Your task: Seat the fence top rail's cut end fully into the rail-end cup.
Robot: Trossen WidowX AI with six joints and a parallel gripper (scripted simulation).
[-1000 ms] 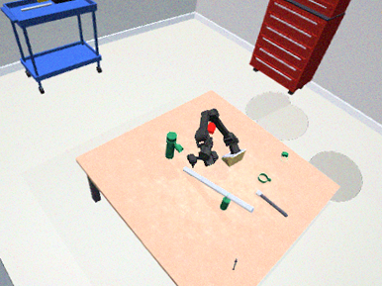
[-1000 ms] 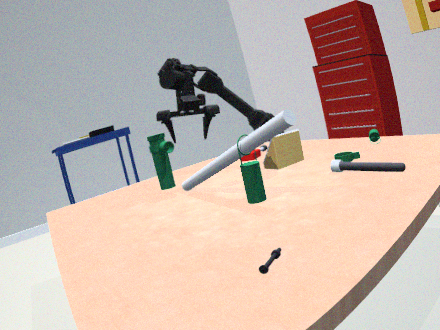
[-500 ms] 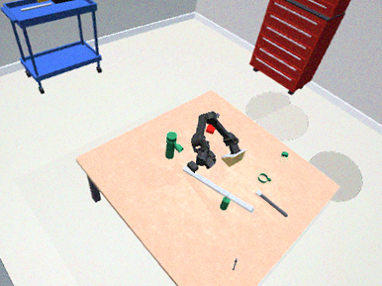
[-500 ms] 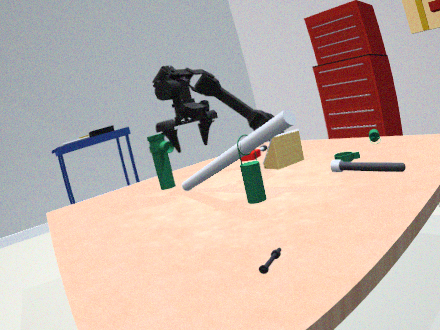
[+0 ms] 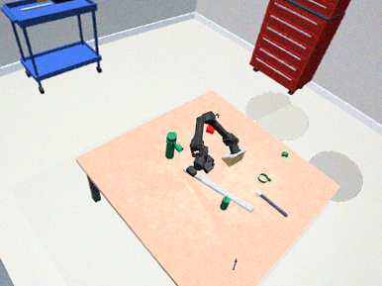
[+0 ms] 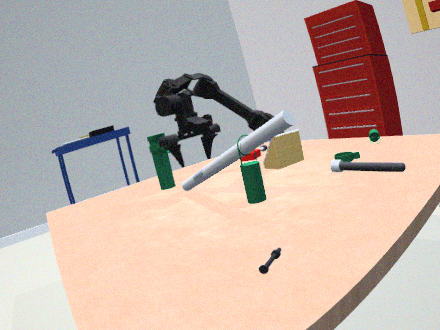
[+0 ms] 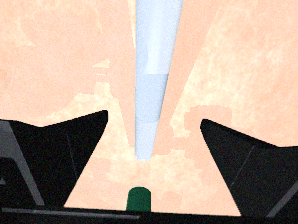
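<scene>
The pale rail (image 5: 221, 189) (image 6: 232, 154) (image 7: 152, 75) passes through the thin green loop on the small post (image 5: 224, 204) (image 6: 254, 186). Its near end slants down low over the table, apart from the big green post (image 5: 170, 149) (image 6: 163, 170). The rail-end cup (image 5: 179, 148) sticks out from the big post's upper part toward the rail side; the gripper hides it in the exterior view. My gripper (image 5: 201, 169) (image 6: 196, 162) (image 7: 155, 118) is open, above the rail's low end, with the rail between the spread fingers in the wrist view. A green part (image 7: 139, 200) shows beyond the rail end.
A tan block (image 5: 233, 158) (image 6: 287, 150) stands by the arm base, near a red object (image 5: 210, 129) (image 6: 251, 155). Farther right lie a dark rod (image 5: 274, 205) (image 6: 375, 166), a green band (image 5: 264, 178) (image 6: 346, 157) and a green cap (image 5: 284, 154) (image 6: 374, 135). A bolt (image 5: 235, 265) (image 6: 270, 261) lies in front.
</scene>
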